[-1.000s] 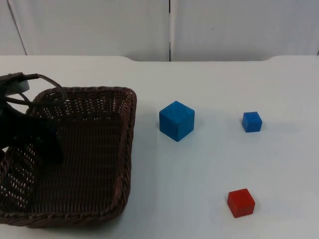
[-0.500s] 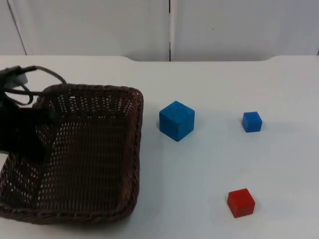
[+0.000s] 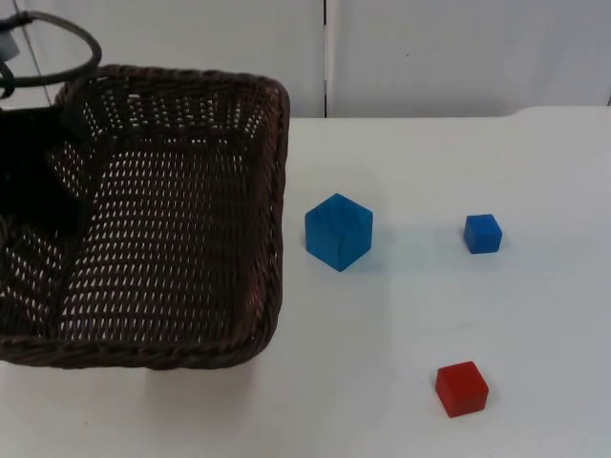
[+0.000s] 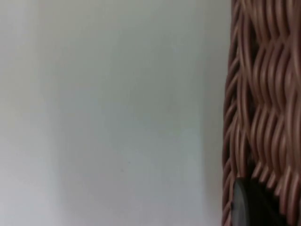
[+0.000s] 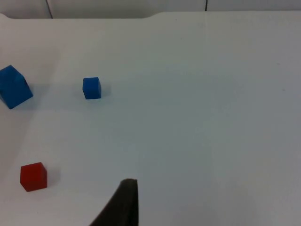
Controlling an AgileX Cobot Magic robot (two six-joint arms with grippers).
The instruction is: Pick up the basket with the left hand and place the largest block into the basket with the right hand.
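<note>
The dark brown wicker basket [image 3: 275, 219] hangs lifted above the table's left side, tilted a little. My left gripper [image 3: 46, 196] is shut on its left wall; the woven wall [image 4: 263, 94] stands right beside one black fingertip [image 4: 249, 205] in the left wrist view. The largest block, a blue cube [image 3: 338, 231], rests on the table just right of the basket, apart from it, and the right wrist view has it too [image 5: 13, 87]. My right gripper waits open and holds nothing, one black fingertip [image 5: 124, 202] hovering over bare table well away from the blocks.
A small blue cube [image 3: 482, 233] [image 5: 91, 88] sits to the right of the large one. A red cube [image 3: 461, 388] [image 5: 33, 176] lies nearer the front edge. The grey partition wall [image 3: 430, 48] closes the far side.
My left gripper closed on the basket's left wall and raised it off the table; the basket now stands higher and farther back. The blocks have not moved.
</note>
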